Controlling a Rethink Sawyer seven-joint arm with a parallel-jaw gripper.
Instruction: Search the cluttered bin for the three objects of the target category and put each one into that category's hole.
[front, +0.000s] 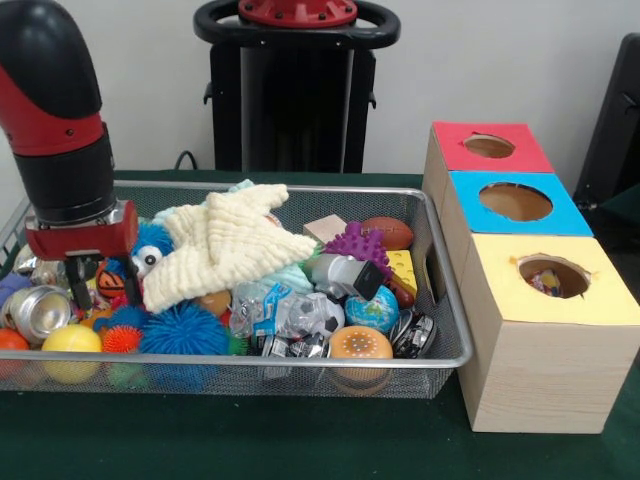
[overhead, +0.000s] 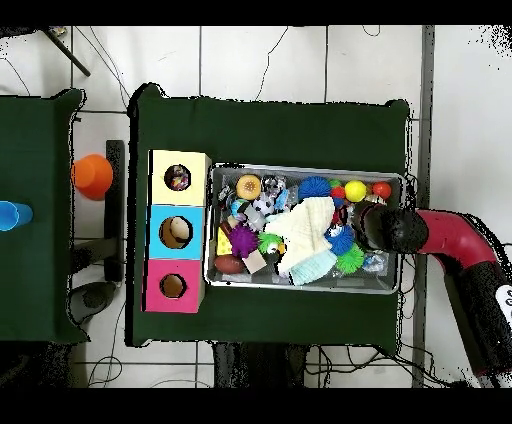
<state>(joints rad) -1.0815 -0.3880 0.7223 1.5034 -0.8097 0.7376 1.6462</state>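
A wire mesh bin (front: 300, 361) is heaped with toys. A cream knitted cloth (front: 225, 245) lies over the middle. Around it are a blue spiky ball (front: 183, 330), a purple spiky ball (front: 358, 243), a brown football (front: 388, 232), a globe ball (front: 375, 310) and a silver can (front: 35, 312). My gripper (front: 106, 283) reaches down into the bin's left end, open, its fingers (front: 82, 285) on either side of a small orange ball (front: 110, 281). Overhead, my arm (overhead: 392, 230) covers the gripper. Beside the bin stand red (front: 450, 140), blue (front: 572, 215) and yellow (front: 600, 300) boxes, each with a round hole.
Something colourful lies inside the yellow box's hole (front: 550, 281). The bin's rim (overhead: 305, 167) sits close against the boxes (overhead: 158, 232). An orange cup (overhead: 92, 175) and a blue cup (overhead: 8, 215) stand beyond the boxes, off the green mat.
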